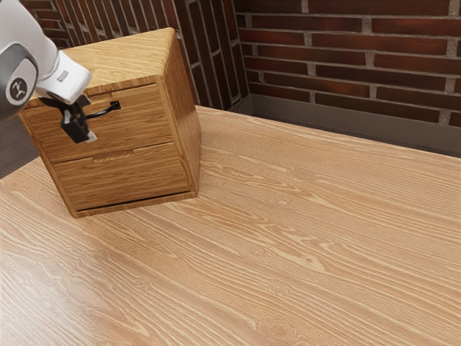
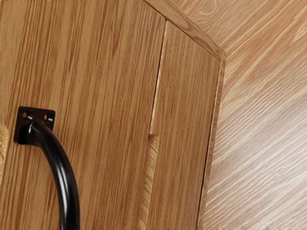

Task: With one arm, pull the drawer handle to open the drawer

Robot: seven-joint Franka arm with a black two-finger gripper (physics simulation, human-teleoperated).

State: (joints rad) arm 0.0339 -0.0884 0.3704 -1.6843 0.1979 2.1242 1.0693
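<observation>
Worktop: a light wooden table (image 1: 302, 238) with strong grain, running up to a dark red brick wall (image 1: 346, 50) along its far edge.
Cabinet: a small oak-coloured wooden box cabinet (image 1: 144, 58) stands on the worktop near its far corner, at the exterior view's left, turned at an angle to the edges.
Drawers: two fronts, one above the other; the upper wooden drawer (image 1: 137, 119) carries the handle, and the plain lower wooden drawer (image 1: 122, 176) sits under it.
Handle: a black curved metal bar handle (image 1: 108, 110) on the upper drawer's front; in the wrist view the handle (image 2: 62, 177) arcs out from a black square mounting plate (image 2: 34, 117) screwed to the wood.
Drawer state: the upper front lies about level with the lower one; whether it is out a little cannot be told.
Arm: the white and grey robot arm (image 1: 29, 50) comes in from the exterior view's upper left.
Gripper: the black two-finger gripper (image 1: 78, 126) is at the handle's end nearer the arm, against the upper drawer front.
Grip: I cannot tell whether it is closed on the bar or apart.
</observation>
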